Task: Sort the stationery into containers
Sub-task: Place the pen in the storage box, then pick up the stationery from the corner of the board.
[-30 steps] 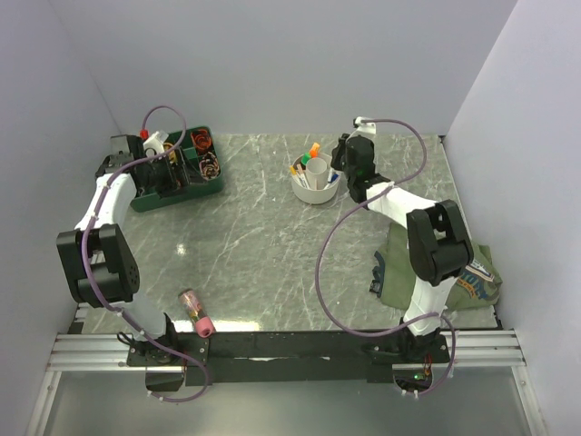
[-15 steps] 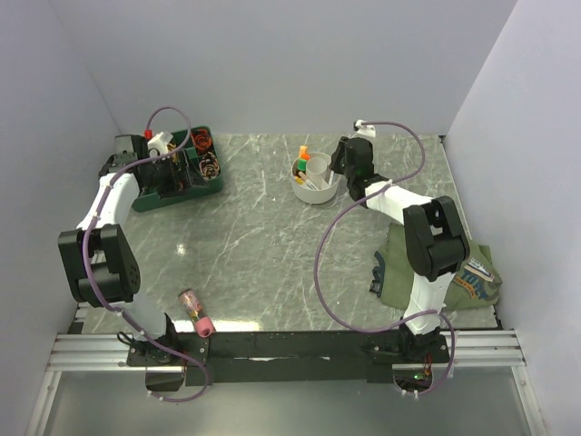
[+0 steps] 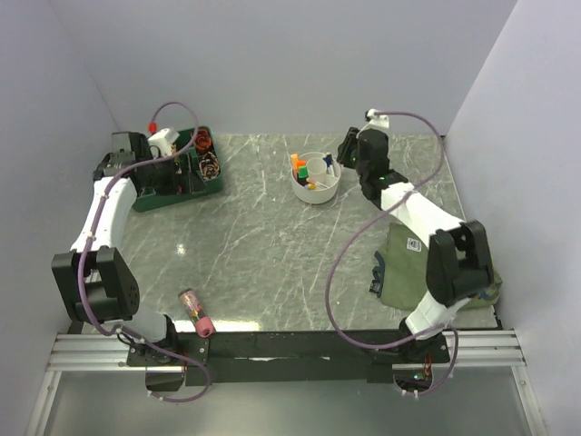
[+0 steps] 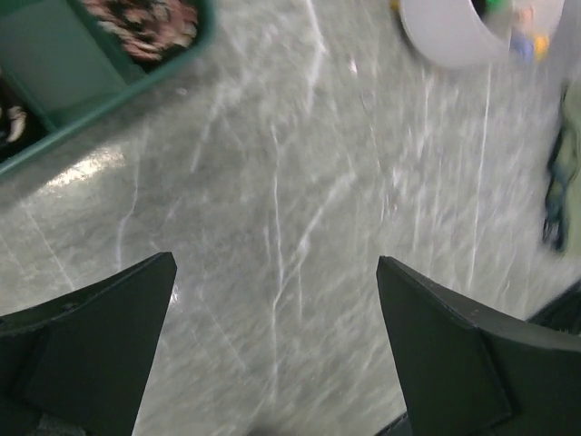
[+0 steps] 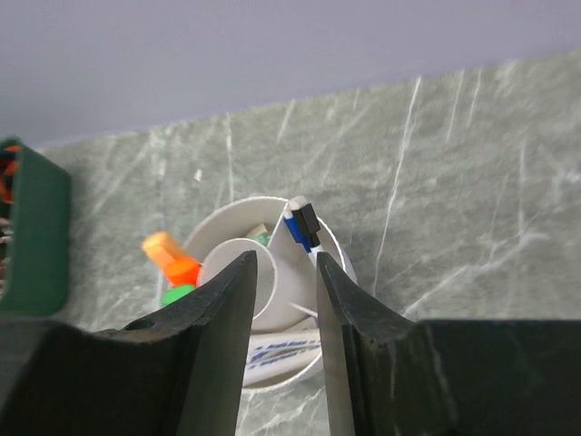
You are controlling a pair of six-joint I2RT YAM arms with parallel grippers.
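Top external view: the white round bowl sits on the grey-green marbled table toward the far edge, right of centre. Pens stand in its compartments around the central cup. Among them are an orange-capped marker and a green cap on the left side, and a blue-capped white pen leaning on the right rim. One clear cylindrical container with a pink lid lies apart from the rest on the table, near the front edge, close to the left arm's base and well away from the bowl. The right gripper hangs just beside the bowl's right side. In the right wrist view its fingers stand a narrow gap apart with nothing between them, and the bowl shows through the gap. The left gripper is spread wide and empty above bare table, next to the dark green compartment tray at the far left, which holds coiled bands. An olive-green cloth pouch lies on the right side of the table, partly under the right arm.
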